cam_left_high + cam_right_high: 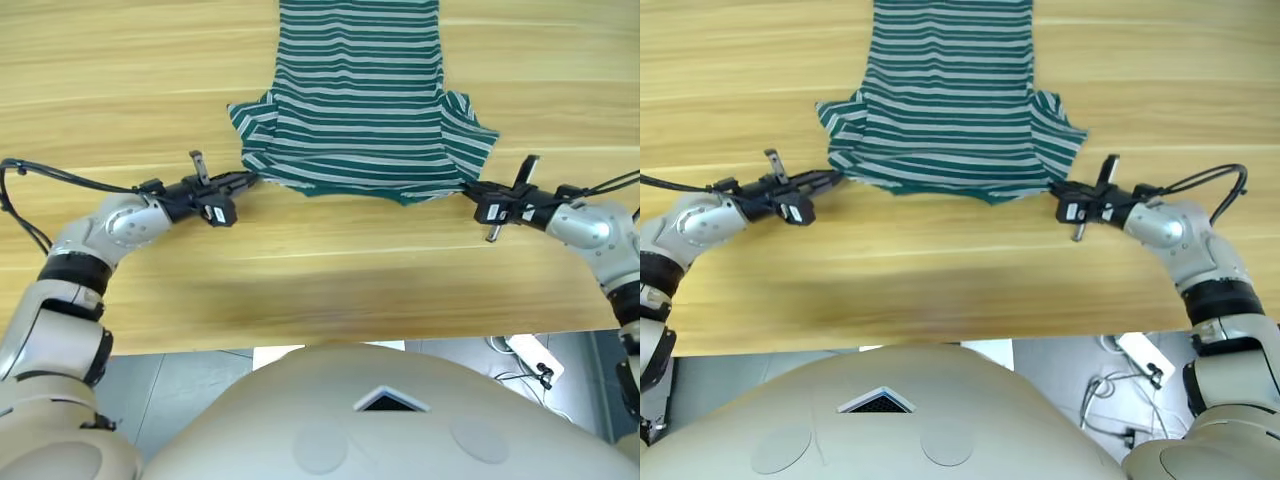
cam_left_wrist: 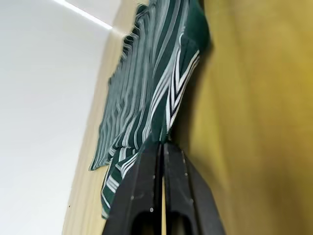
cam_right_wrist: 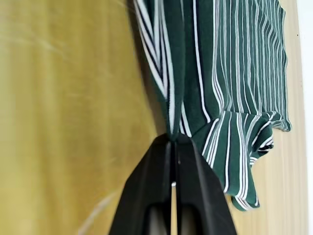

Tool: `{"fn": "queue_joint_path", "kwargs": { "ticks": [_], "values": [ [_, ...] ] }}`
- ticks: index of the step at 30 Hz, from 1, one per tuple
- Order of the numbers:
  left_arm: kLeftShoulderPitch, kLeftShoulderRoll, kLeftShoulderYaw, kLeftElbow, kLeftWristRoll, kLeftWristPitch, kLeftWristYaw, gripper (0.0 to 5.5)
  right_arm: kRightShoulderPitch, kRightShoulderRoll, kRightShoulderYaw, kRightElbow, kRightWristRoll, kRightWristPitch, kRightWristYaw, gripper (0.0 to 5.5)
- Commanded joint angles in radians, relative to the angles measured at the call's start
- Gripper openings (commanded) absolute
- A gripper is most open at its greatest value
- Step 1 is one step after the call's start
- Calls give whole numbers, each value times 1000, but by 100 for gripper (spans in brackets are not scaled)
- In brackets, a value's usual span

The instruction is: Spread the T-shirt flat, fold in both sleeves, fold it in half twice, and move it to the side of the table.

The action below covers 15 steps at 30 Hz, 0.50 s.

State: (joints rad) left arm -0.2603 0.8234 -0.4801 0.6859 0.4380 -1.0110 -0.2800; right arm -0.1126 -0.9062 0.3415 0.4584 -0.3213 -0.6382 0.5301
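**T-shirt** (image 1: pixel 355 100): green with pale stripes, lying lengthwise. Its body runs away from the robot, and both sleeves are rumpled and partly bunched at its sides.

**Left gripper** (image 1: pixel 247 180): at the T-shirt's near left corner, fingers closed and pinching the cloth edge.

**Right gripper** (image 1: pixel 468 189): at the T-shirt's near right corner, fingers likewise clamped on the fabric.

**Table** (image 1: pixel 300 270): pale wood beneath the T-shirt, bare on either side of it and nearer the robot.

**Step in hand, as judged**: spreading flat; no fold made yet.

**Next move, as judged**: keep even outward tension on both corners, lay the T-shirt's near edge down without wrinkles, then release and smooth the sleeves.
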Motion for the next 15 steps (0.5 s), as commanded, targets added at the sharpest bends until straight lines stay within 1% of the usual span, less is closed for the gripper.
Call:
{"fn": "queue_joint_path", "kwargs": {
  "ticks": [1, 4, 6, 9, 10, 13, 14, 15],
  "values": [
    [143, 59, 1, -126, 27, 90, -90, 2, 134, -45, -4, -114, 36, 9, 77, 0],
    [174, 86, 39, -204, 37, 139, -98, 2, 227, -78, -44, -242, 31, 53, 67, 0],
    [185, 85, 41, -229, 76, 172, -98, 2, 279, -91, -61, -323, 27, 78, 71, 0],
    [253, 90, 20, -323, 85, 202, -151, 0, 332, -99, -80, -396, 18, 97, 71, 48],
    [274, 94, 13, -356, 71, 214, -177, 0, 346, -102, -88, -413, 22, 101, 74, 59],
    [310, 105, 9, -416, 21, 251, -248, 0, 381, -110, -111, -453, 36, 119, 80, 115],
    [329, 110, 13, -440, -15, 269, -274, 27, 388, -110, -118, -456, 39, 123, 79, 133],
    [350, 119, 18, -477, -64, 281, -302, 36, 395, -111, -127, -459, 43, 125, 81, 143]
  ]
}}
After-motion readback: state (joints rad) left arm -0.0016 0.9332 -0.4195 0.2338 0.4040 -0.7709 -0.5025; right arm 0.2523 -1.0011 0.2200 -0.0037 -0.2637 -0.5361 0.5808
